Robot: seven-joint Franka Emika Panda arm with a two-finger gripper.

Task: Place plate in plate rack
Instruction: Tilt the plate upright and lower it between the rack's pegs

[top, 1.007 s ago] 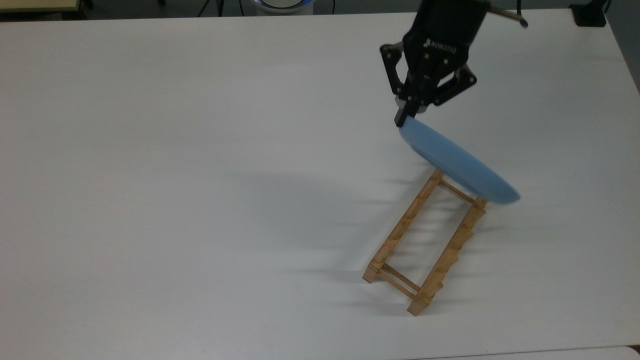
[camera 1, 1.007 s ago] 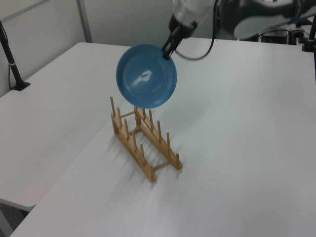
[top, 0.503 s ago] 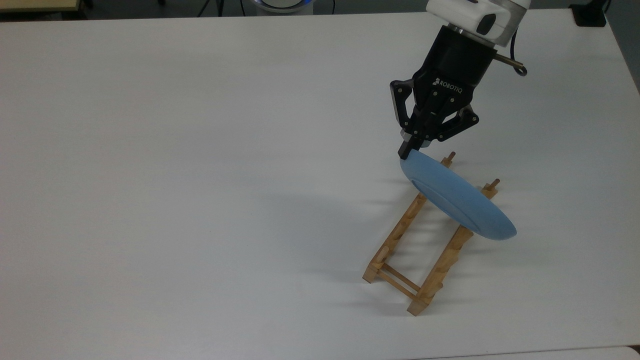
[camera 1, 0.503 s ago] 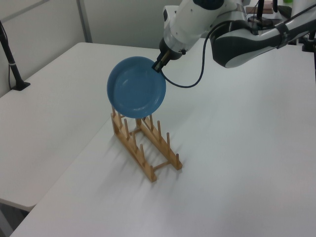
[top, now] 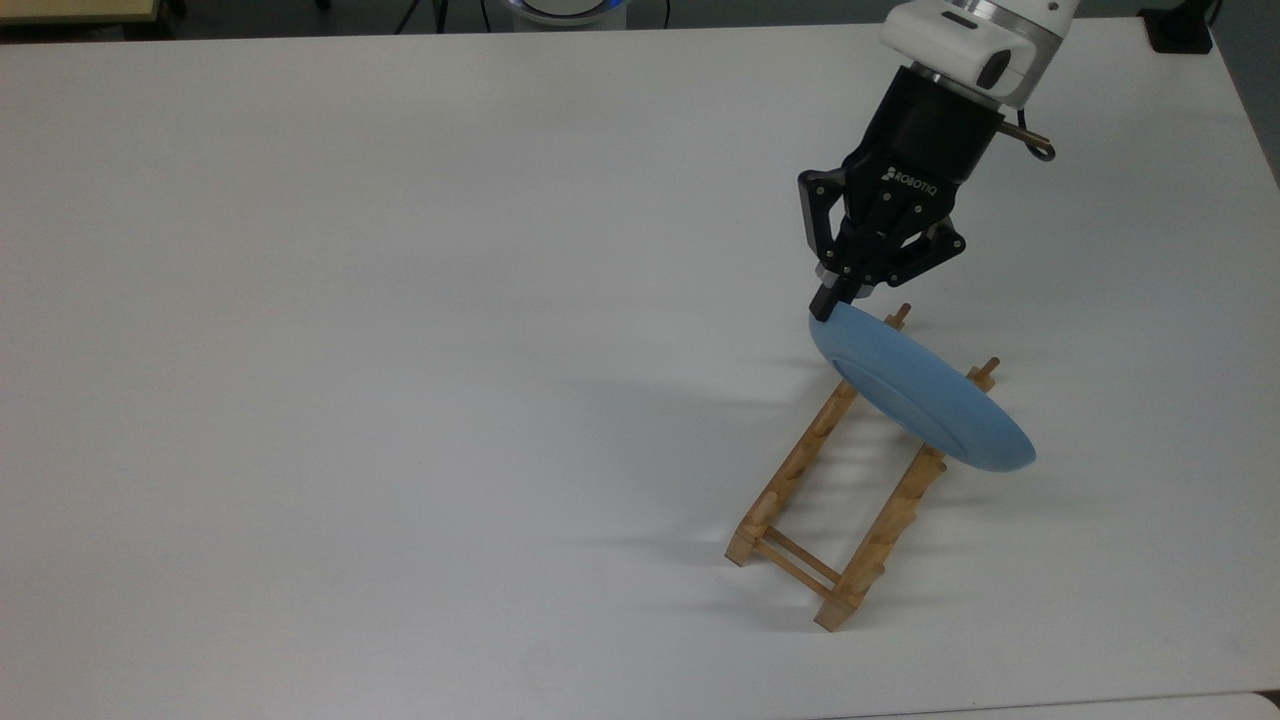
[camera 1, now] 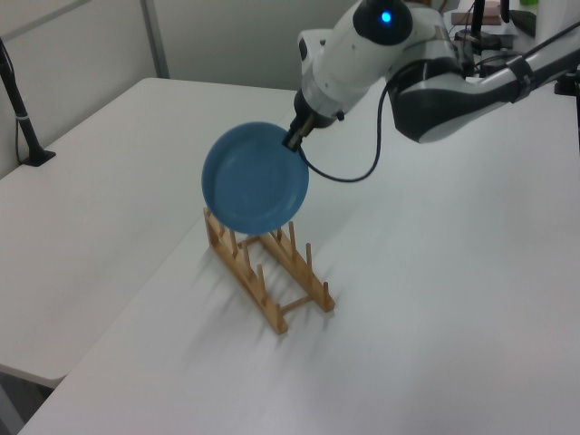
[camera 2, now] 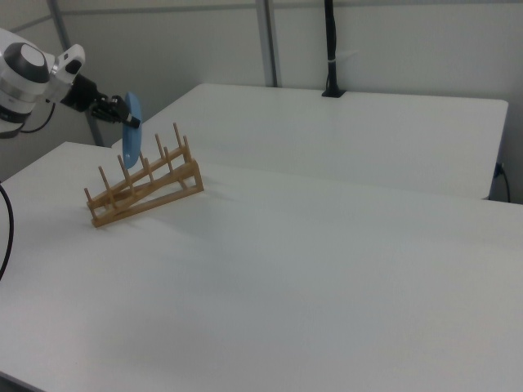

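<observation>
My gripper (top: 828,306) is shut on the upper rim of the blue plate (top: 920,400), which hangs on edge and tilted. The plate's lower part sits among the upright pegs at one end of the light-brown wooden plate rack (top: 790,476); in the top view two pegs stick out beyond it. I cannot tell whether it touches the rails. In the left view the plate (camera 1: 254,178) shows its hollow face above the rack (camera 1: 272,283), with the gripper (camera 1: 294,141) at its upper right rim. In the right view the plate (camera 2: 132,131) stands edge-on over the rack (camera 2: 144,191), the gripper (camera 2: 119,110) at its left.
The rack stands on a wide white table (top: 400,300). A black cable (camera 1: 349,172) loops down from the wrist. A black clamped post (camera 1: 23,118) stands at the table's edge in the left view. A second white table (camera 2: 368,131) lies behind in the right view.
The gripper has carried the plate down from above the rack's end until its lower part is among the pegs. In the last half second it shifted only slightly.
</observation>
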